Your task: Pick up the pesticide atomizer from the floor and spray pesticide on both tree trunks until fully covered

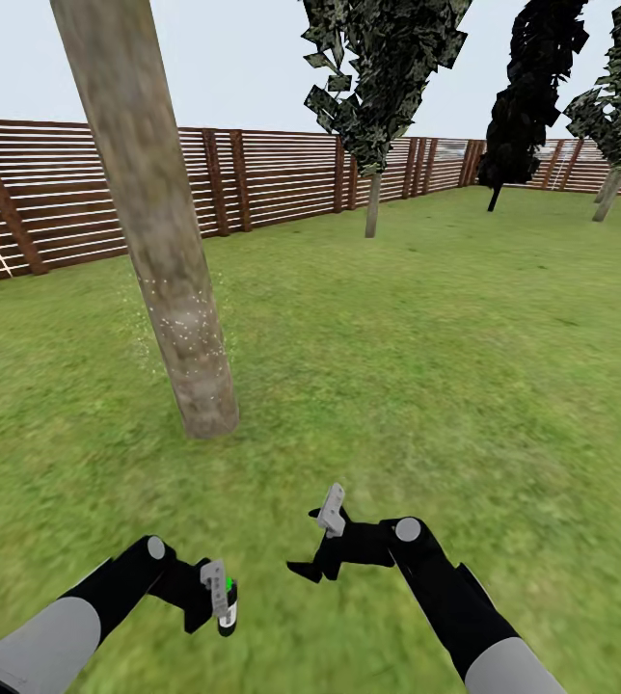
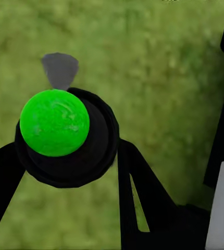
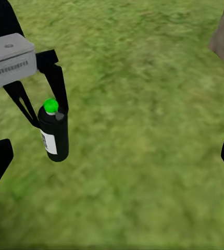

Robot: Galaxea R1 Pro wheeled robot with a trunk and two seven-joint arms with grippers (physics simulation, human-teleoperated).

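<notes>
Head view: left tool [image 1: 216, 605] clamped around the pesticide atomizer [image 1: 226, 611], low above the lawn [image 1: 465, 366]. Right tool [image 1: 312, 570] spread wide, holding nothing. Ahead on the left, tree trunk [image 1: 161, 241] dusted with pale pesticide [image 1: 183, 323] specks.

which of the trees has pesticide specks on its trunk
The thick leaning tree trunk nearest the robot, at the head view's left. Pale pesticide specks dot its lower part. The slimmer trees by the fence show none.
</notes>
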